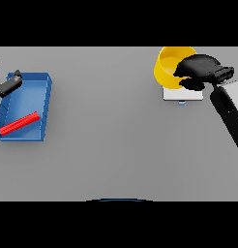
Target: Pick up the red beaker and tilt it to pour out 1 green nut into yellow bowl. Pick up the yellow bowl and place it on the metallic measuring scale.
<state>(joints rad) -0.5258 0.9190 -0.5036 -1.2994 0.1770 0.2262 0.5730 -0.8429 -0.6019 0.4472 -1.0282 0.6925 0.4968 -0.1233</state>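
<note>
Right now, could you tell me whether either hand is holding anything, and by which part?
The right hand grips the yellow bowl by its right rim, above the measuring scale. The left hand, by the blue tray, holds nothing.

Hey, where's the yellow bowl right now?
In the head view the yellow bowl is at the far right, over the metallic scale, with the right hand curled on its rim.

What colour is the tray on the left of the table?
Blue tray, seen in the head view.

Right robot hand [200, 69] curled closed, left robot hand [8, 85] idle.
</note>
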